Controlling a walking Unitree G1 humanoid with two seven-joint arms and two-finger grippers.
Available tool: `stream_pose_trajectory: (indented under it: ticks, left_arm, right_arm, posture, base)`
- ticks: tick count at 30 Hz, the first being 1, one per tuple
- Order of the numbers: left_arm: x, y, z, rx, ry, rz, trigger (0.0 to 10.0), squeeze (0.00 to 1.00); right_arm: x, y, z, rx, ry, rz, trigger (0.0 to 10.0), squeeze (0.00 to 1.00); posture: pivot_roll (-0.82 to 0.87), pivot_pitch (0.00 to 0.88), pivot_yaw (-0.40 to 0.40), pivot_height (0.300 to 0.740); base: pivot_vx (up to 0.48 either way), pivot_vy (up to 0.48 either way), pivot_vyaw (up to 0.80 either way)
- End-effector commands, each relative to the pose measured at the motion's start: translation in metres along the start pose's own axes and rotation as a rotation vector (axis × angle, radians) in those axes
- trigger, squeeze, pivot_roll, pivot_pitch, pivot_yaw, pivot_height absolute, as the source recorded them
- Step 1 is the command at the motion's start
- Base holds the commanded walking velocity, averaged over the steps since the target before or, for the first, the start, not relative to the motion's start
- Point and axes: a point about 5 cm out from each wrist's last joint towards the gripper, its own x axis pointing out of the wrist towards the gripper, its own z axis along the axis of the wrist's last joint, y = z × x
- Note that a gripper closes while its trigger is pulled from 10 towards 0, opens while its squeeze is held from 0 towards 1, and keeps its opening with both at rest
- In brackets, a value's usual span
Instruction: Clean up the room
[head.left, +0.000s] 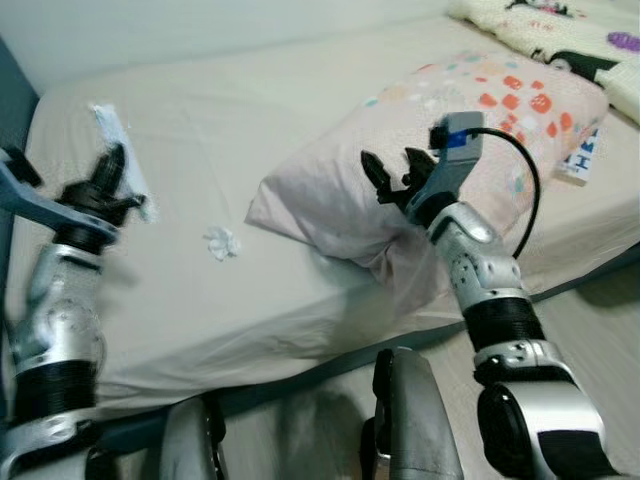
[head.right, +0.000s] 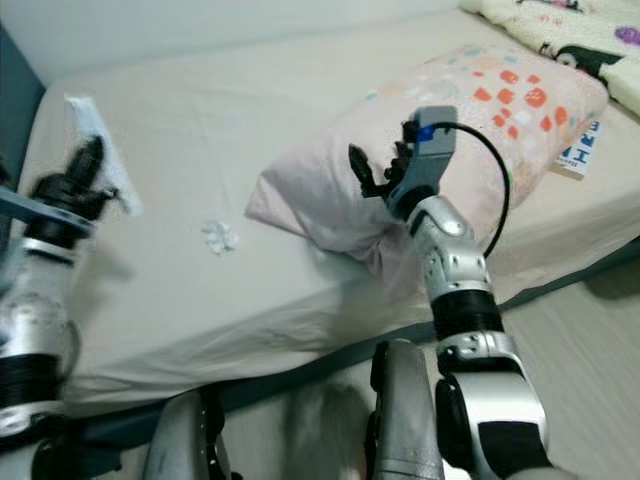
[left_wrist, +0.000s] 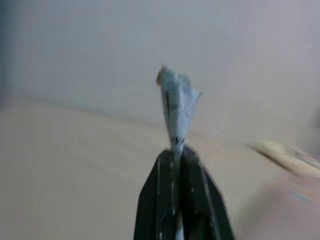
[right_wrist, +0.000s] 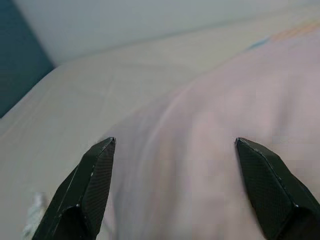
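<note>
Left wrist view — left gripper (left_wrist: 176, 150) pinching wrapper (left_wrist: 176, 107).

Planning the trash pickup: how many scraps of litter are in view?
2: a wrapper pinched in the left end effector, and a crumpled tissue on the bed. The pillow may hide more.

A bed (head.left: 250, 110) with a beige fitted sheet spans the room, its far side against a plain pale wall (head.left: 200, 25). A dark blue-grey panel (head.left: 12, 100) stands at the bed's left end. Light wood-tone floor (head.left: 600, 330) shows at lower right, below the mattress edge; lighting is soft and even.
</note>
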Motion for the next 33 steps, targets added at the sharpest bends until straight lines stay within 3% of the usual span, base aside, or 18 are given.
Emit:
stream_pose_trajectory:
  ticks: [1, 4, 5, 8, 10, 21, 26, 33]
  left_arm:
    - [-0.002, 0.007, 0.008, 0.069, 0.004, 0.063, 0.0, 0.0]
    - [-0.003, 0.008, 0.011, 0.093, 0.01, 0.083, 0.0, 0.0]
    - [-0.004, 0.005, 0.008, 0.101, 0.032, 0.088, 10.0, 0.0]
    - [-0.006, 0.002, 0.007, 0.102, 0.049, 0.086, 10.0, 0.0]
    - [-0.012, -0.01, -0.003, 0.075, 0.104, 0.059, 10.0, 0.0]
    - [-0.023, -0.034, -0.016, 0.029, 0.181, 0.023, 10.0, 0.0]
    - [-0.028, -0.039, -0.015, 0.036, 0.201, 0.015, 10.0, 0.0]
    - [-0.034, -0.042, -0.014, 0.054, 0.23, 0.01, 10.0, 0.0]
  right_arm:
    - [0.005, 0.011, -0.011, 0.019, 0.031, 0.072, 10.0, 0.0]
    - [0.008, 0.017, -0.013, 0.017, 0.036, 0.111, 10.0, 0.0]
    - [0.012, 0.026, -0.014, 0.011, 0.035, 0.161, 10.0, 0.0]
    - [0.015, 0.031, -0.013, 0.008, 0.033, 0.192, 10.0, 0.0]
    - [0.02, 0.04, -0.012, -0.012, 0.03, 0.235, 10.0, 0.0]
    - [0.023, 0.039, -0.019, -0.082, 0.08, 0.204, 10.0, 0.0]
    - [0.019, 0.034, -0.039, -0.169, 0.216, 0.121, 10.0, 0.0]
    - [0.004, 0.038, -0.076, -0.218, 0.388, 0.155, 10.0, 0.0]
  posture:
    - [0.21, 0.399, 0.016, 0.435]
    - [0.2, 0.417, 0.018, 0.435]
    - [0.2, 0.429, 0.021, 0.435]
    - [0.2, 0.432, 0.022, 0.435]
    - [0.2, 0.449, 0.028, 0.435]
    - [0.2, 0.466, 0.029, 0.435]
    - [0.22, 0.485, 0.03, 0.435]
    - [0.23, 0.507, 0.032, 0.435]
  base:
    - [0.0, 0.0, 0.59]
    - [0.0, 0.0, 0.66]
    - [0.0, 0.0, 0.79]
    - [0.0, 0.0, 0.79]
    - [0.0, 0.0, 0.79]
    - [0.0, 0.0, 0.79]
    - [0.0, 0.0, 0.64]
    - [0.0, 0.0, 0.0]
